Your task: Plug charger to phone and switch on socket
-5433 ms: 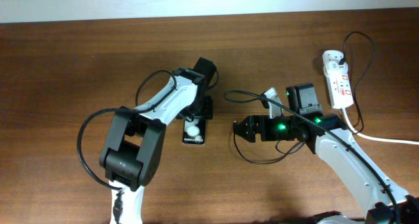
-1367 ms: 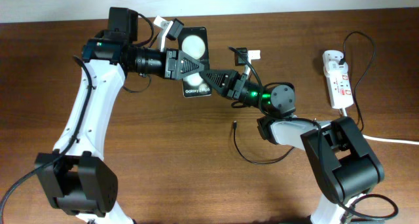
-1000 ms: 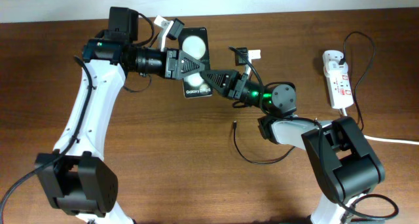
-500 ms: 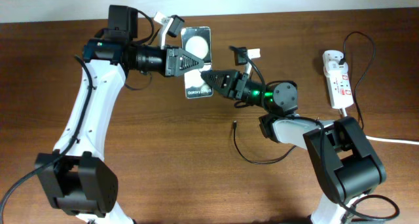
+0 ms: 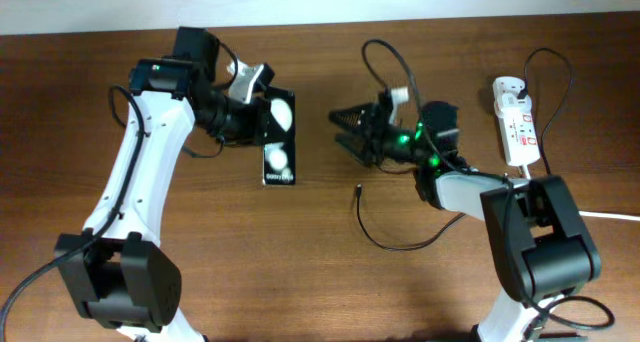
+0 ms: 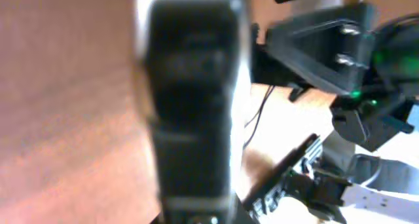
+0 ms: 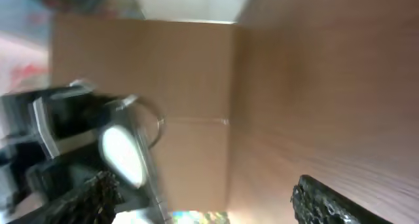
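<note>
The phone [image 5: 277,139], a black slab with a white round spot and small white lettering, hangs above the table with my left gripper [image 5: 256,122] shut on its edge. It fills the left wrist view as a blurred dark slab [image 6: 190,106]. My right gripper [image 5: 342,130] stands wide open to the phone's right, apart from it and holding nothing. In the right wrist view its fingertips [image 7: 327,199] are spread wide and the phone [image 7: 124,155] shows at the left. The charger [image 5: 400,244], a thin black cable, lies loose on the table with its plug tip [image 5: 358,191] below the right gripper. The socket [image 5: 517,122] lies at the far right.
The socket's thick white cord [image 5: 600,214] runs off the right edge. A thin black cable [image 5: 565,77] loops round the socket's far end. The back edge of the table [image 5: 450,20] meets a pale wall.
My right gripper has let go of the phone, opened wide and drawn back to the right. My left arm has swung the phone down and left, now holding it alone.
</note>
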